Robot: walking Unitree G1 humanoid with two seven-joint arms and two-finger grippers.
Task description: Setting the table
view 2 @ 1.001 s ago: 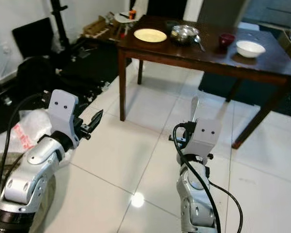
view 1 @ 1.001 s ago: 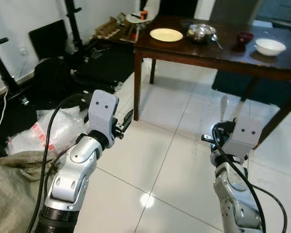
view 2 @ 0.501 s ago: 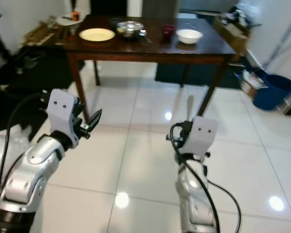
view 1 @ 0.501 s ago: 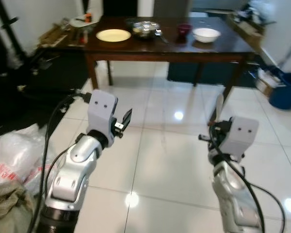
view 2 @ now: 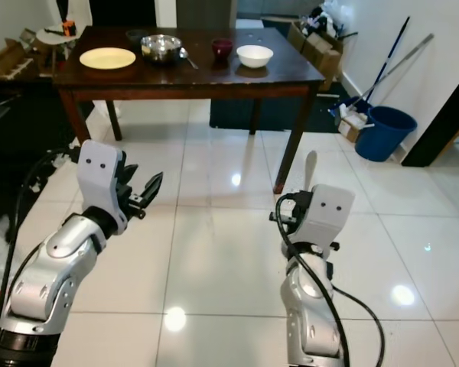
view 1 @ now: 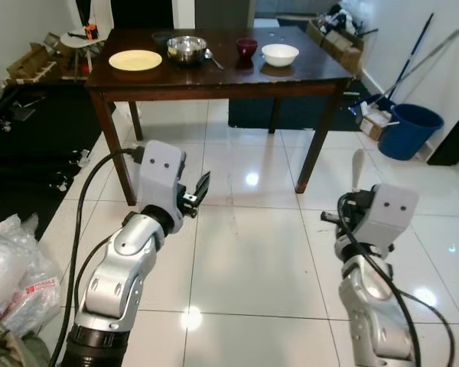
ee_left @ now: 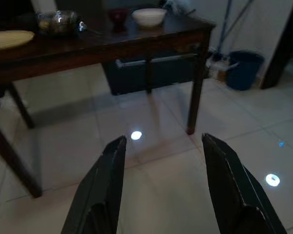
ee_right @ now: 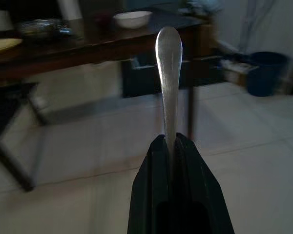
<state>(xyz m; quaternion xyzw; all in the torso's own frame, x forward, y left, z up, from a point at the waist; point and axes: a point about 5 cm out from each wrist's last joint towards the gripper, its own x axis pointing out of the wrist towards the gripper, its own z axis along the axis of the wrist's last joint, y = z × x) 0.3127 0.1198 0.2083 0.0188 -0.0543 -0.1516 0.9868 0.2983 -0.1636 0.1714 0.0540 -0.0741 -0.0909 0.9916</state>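
A dark wooden table (view 1: pixel 214 76) stands ahead across the tiled floor. On it are a yellow plate (view 1: pixel 135 60), a steel bowl (view 1: pixel 187 48) with a spoon, a dark red cup (view 1: pixel 246 47) and a white bowl (view 1: pixel 279 54). My right gripper (ee_right: pixel 170 141) is raised at the right, shut on a silver utensil (view 1: pixel 357 168) whose rounded end points up toward the table. My left gripper (view 1: pixel 199 187) is held at the left, open and with nothing in it, its fingers (ee_left: pixel 110 165) aimed at the table.
A blue bucket (view 1: pixel 411 130) and long broom handles (view 1: pixel 413 46) stand at the right wall, with boxes (view 1: pixel 333 30) behind the table. A plastic bag (view 1: pixel 11 267) lies at the near left, more clutter (view 1: pixel 30 65) at the far left. Open tiled floor lies between me and the table.
The whole view has swung right, so the table now sits centred ahead and the bucket has come into view. Both arms keep their pose, and the right gripper still holds the utensil.
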